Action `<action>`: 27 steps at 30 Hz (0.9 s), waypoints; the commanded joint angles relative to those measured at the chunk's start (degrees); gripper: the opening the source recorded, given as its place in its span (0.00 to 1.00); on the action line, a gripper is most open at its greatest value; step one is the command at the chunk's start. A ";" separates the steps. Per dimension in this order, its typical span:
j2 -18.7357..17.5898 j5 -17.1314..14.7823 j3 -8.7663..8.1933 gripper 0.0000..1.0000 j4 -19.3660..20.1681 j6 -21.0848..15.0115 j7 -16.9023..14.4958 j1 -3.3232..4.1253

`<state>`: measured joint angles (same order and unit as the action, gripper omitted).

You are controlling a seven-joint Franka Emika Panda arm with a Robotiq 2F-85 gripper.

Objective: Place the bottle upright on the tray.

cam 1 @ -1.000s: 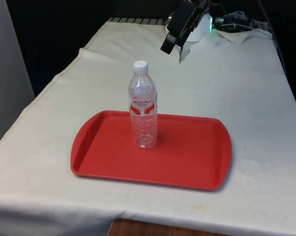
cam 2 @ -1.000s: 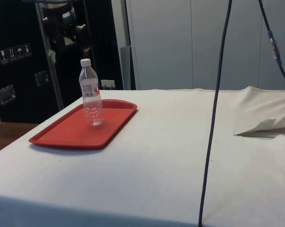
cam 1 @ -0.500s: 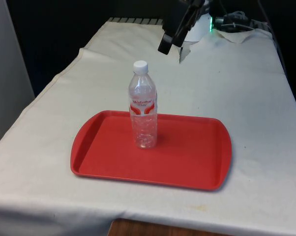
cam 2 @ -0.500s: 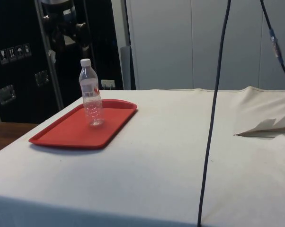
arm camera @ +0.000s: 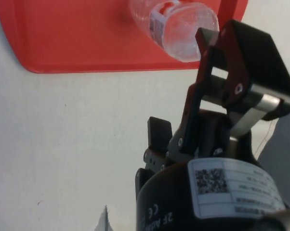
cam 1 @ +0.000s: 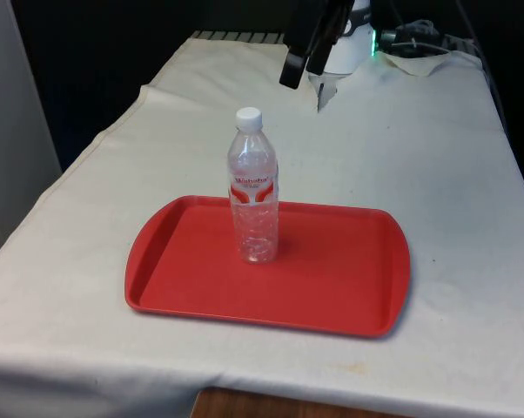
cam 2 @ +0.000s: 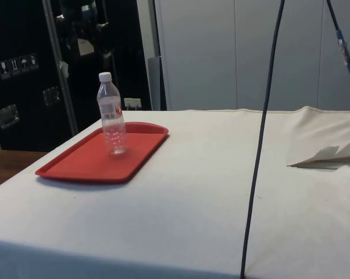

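A clear plastic bottle (cam 1: 254,192) with a white cap and a red label stands upright on the red tray (cam 1: 332,279), left of the tray's middle in the front view. The side view has the same bottle (cam 2: 112,116) upright on the tray (cam 2: 76,165). My gripper (cam 1: 298,70) hangs high above the table beyond the tray, well clear of the bottle. From the wrist, the black fingers (arm camera: 231,62) stand apart with nothing between them, and the bottle (arm camera: 178,24) and tray (arm camera: 77,38) lie far below.
Cables and a green light (cam 1: 414,39) lie at the table's far end. A black cable (cam 2: 262,145) hangs across the side view, with a fold of cloth (cam 2: 326,156) behind it. White cloth surrounds the tray up to the table's edges.
My gripper has barely moved. The bottle and tray have stayed still.
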<state>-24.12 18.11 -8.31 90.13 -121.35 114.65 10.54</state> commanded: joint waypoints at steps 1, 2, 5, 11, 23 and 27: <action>1.03 -0.97 0.34 1.00 1.38 -1.72 -0.34 -0.34; 0.29 -0.17 0.00 1.00 0.46 -0.17 -0.06 0.00; 2.01 -1.38 0.29 1.00 2.81 -2.35 -0.11 -0.23; 4.53 -1.20 0.17 1.00 6.65 -4.53 0.69 -0.06; 8.31 -1.66 0.23 1.00 11.52 -7.73 1.43 -0.17; 9.85 -2.29 0.17 1.00 13.41 -8.71 1.15 -0.29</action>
<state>-14.90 16.73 -8.37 102.73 -128.63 116.14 10.54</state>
